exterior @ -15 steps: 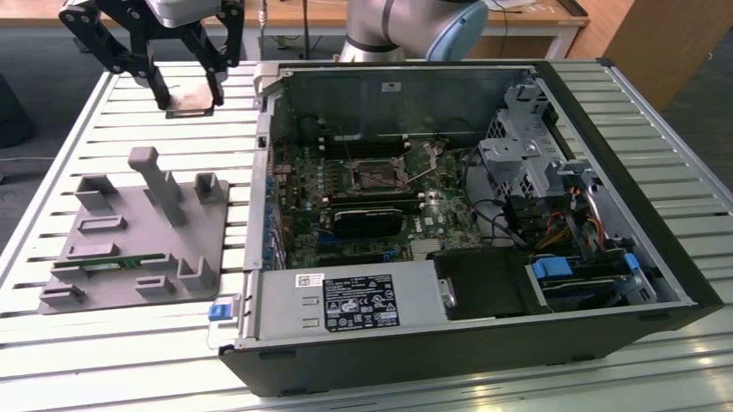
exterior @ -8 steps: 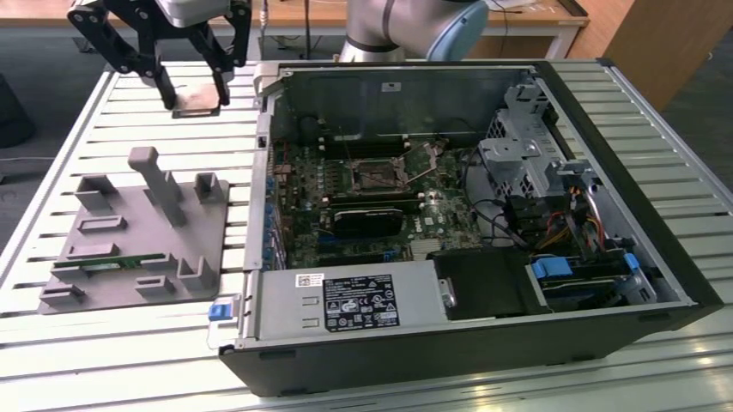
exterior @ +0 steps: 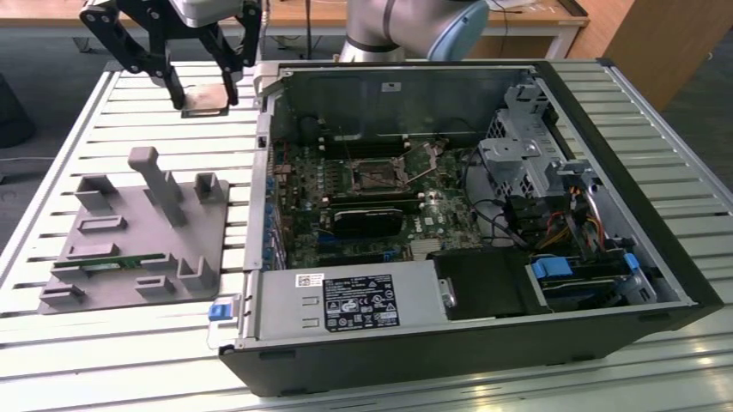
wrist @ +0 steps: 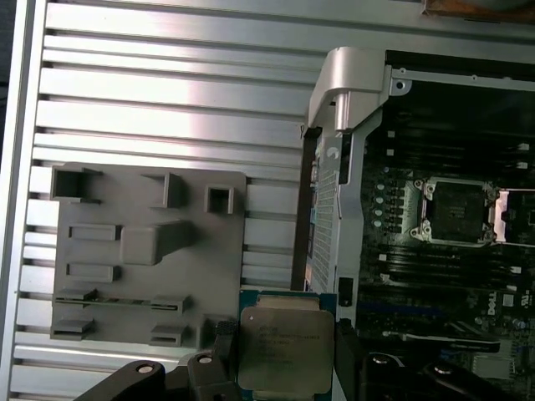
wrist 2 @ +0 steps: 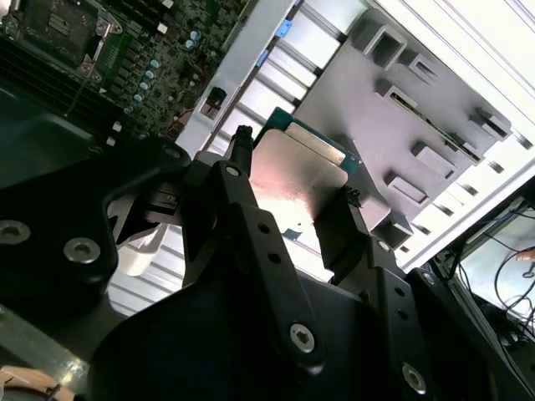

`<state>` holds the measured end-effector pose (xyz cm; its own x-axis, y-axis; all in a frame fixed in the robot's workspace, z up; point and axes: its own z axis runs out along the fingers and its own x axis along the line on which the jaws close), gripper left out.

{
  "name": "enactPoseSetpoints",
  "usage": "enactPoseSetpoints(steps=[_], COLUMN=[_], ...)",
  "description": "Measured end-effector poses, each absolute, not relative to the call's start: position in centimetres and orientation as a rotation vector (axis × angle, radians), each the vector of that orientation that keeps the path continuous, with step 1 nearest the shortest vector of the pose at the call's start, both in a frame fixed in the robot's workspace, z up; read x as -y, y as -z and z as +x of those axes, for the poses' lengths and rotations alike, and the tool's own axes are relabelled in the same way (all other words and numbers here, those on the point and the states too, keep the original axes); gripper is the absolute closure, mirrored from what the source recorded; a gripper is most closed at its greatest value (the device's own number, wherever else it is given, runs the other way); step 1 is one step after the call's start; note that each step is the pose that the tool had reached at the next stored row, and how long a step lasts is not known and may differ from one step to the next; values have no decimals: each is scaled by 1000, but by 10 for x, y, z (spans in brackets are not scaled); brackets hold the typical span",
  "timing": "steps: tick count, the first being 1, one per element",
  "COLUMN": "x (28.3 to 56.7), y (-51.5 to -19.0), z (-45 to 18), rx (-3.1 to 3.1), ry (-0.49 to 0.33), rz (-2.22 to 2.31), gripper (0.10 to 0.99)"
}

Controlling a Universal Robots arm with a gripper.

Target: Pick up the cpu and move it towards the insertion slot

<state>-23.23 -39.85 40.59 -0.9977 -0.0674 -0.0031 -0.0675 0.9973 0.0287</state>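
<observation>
We see our one tool [exterior: 208,93] closed on the single cpu [exterior: 211,99], holding it above the slatted worktop [exterior: 137,129] between the one grey tray [exterior: 137,249] and the open computer case [exterior: 641,172], well apart from the one insertion slot [exterior: 375,175].

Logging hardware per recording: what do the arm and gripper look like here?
The arm has silver-grey rounded joints with a light blue cap. The gripper has a pale body and two black linkage fingers with round holes and silver screw heads.
</observation>
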Motion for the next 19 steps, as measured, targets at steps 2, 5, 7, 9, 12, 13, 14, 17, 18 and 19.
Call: enactPoseSetpoints(steps=[2,5,7,9,12,13,14,17,18,19], x=[398,398,398,398,398,398,398,398,398,398], y=[-406,-406,-406,-406,-406,-406,-406,-406,-406,-406], z=[-230,-228,-226,-224,-221,-221,-220,-217,-216,-215], rx=[-3137,-3137,-3137,-3137,-3137,-3137,-3137,-3137,-3137,-3137], ry=[-45,-45,-45,-45,-45,-45,-45,-45,-45,-45], rz=[-106,-106,-106,-106,-106,-106,-106,-106,-106,-106], gripper=[537,537,537,537,537,537,537,537,537,537])
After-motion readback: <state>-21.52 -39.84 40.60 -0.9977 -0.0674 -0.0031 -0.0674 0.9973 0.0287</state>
